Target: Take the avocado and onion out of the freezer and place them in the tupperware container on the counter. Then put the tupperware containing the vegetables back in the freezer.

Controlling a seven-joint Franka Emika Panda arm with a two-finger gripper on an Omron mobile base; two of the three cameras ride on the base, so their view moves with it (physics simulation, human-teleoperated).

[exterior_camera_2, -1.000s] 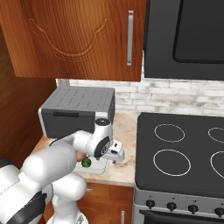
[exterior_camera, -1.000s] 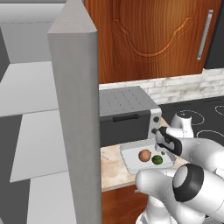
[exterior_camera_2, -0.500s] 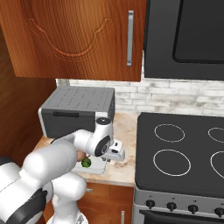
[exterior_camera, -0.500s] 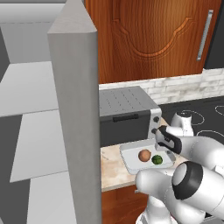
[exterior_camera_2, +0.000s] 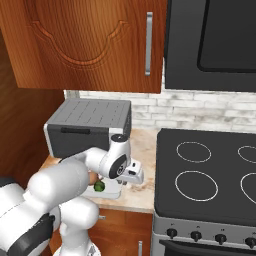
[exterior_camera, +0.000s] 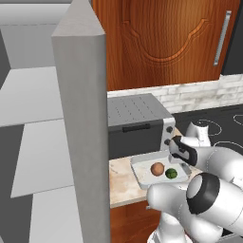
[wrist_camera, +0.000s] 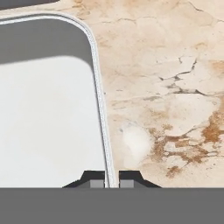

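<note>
The tall grey freezer [exterior_camera: 78, 118] stands open left of the beige speckled stone tabletop [wrist_camera: 166, 87]. There the shallow pale rectangular tupperware container [wrist_camera: 48, 118] holds the orange-brown onion [exterior_camera: 157, 169] beside the dark green avocado [exterior_camera: 171, 174]. The fingers [wrist_camera: 113, 183] pinch its rim.

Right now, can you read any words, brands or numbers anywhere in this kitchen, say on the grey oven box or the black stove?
None: no readable text anywhere.
Grey toaster-oven box: plain, no label.
Black stovetop: only white burner rings; the front knobs carry no legible marks.
</note>
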